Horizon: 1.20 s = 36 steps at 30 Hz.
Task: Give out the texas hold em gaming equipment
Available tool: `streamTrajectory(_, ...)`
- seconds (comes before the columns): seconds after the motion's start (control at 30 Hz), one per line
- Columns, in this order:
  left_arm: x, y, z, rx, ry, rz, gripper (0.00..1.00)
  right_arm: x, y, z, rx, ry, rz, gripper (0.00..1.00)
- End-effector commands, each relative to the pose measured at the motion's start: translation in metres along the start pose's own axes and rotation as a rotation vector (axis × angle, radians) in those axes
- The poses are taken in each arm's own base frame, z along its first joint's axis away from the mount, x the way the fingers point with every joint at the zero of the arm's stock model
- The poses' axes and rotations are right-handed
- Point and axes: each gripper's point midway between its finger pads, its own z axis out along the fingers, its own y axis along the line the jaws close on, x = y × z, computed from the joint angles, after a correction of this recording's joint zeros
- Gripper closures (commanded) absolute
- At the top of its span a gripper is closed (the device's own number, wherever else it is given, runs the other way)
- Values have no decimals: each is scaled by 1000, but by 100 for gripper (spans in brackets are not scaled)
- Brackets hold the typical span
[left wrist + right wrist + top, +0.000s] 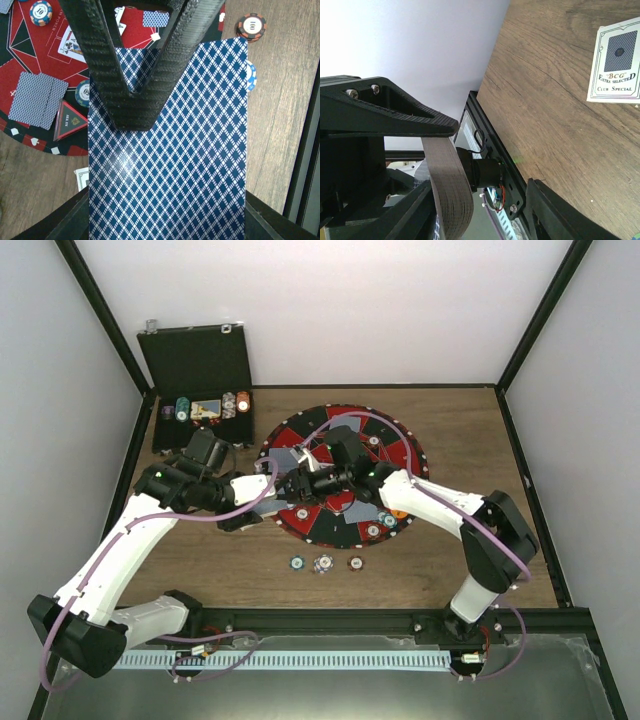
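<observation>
Left wrist view, left claw point(150, 170) pinching card deck point(200, 150), poker chips point(251, 26) and mat point(30, 60) beyond, right claw point(298, 483) unclear

A wooden table point(470, 440) with visible grain fills the middle of the top view. Plain white walls point(350, 300) enclose it at the back and both sides, with black frame posts point(103, 315) in the corners. A grey metal surface point(540, 680) runs along the bottom edge. The light is soft and even.

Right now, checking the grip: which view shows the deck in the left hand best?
Left wrist: the deck fills the frame, pinched by the left hand. Right wrist shows only its grey edge; the top view does not show it clearly.
</observation>
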Motion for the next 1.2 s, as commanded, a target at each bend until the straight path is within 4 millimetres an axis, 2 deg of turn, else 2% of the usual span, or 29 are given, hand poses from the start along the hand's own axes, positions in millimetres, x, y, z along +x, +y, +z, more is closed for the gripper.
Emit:
streamTrajectory(0.0,-12,1,-7,-7,-51,11,92,-1,-11,-10,51,-29,36,51)
streamTrajectory(0.1,-10,2,-5,-8,-42,9,92,-1,-6,-12,45,-32,30,60)
streamTrajectory(0.23,-8,5,-1,-20,-31,10,92,-3,-1,-16,51,-41,18,78)
streamTrajectory(0.43,-4,6,3,-19,-17,8,92,-5,-3,-27,72,-60,22,99)
streamTrajectory(0.63,1,6,5,-32,-1,13,92,-15,-4,-53,85,-115,18,99)
streamTrajectory(0.77,3,7,6,-37,7,8,92,-27,-8,-80,99,-167,16,99)
streamTrajectory(0.93,3,5,5,-33,3,8,92,-51,-38,-125,153,-252,41,99)
streamTrajectory(1.07,3,3,5,-26,-1,11,92,-71,-91,-156,310,-302,80,99)
streamTrajectory(1.17,3,2,4,-21,0,12,92,-84,-135,-170,392,-311,123,99)
